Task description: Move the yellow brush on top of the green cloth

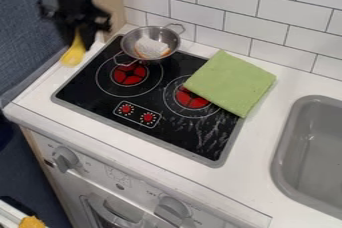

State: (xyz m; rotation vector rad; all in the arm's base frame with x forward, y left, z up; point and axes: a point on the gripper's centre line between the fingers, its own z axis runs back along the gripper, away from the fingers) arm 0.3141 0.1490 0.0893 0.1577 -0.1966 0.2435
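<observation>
- Clenched on the upper part of the yellow brush [75, 55] with the fingers [80, 28], probably to leave the broad lower end free for setting down.
- Held directly beneath the fingers, tilted with the broad end downward, over the left side of the desk [260, 172]; cannot tell how much clearance beneath.
- Spread flat to the right of the fingers and nearer the camera, on the cooktop [194, 144] and past its right edge, as the green cloth [230, 82]; seemingly laid out to offer a broad landing place.
- Set just right of the fingers, between brush and cloth, as the two-handled metal pan [130, 44]; likely a reason to carry high and pass over or around it.
- Sunk into the desk beyond the cloth, farthest right of the fingers, as the gray sink [284, 147]; best kept clear of by releasing near the cloth's middle.
- Judged as grasped but undelivered; next, carry rightward, lower onto the fabric and let go gently, to avoid rolling or dragging up a fold.
</observation>
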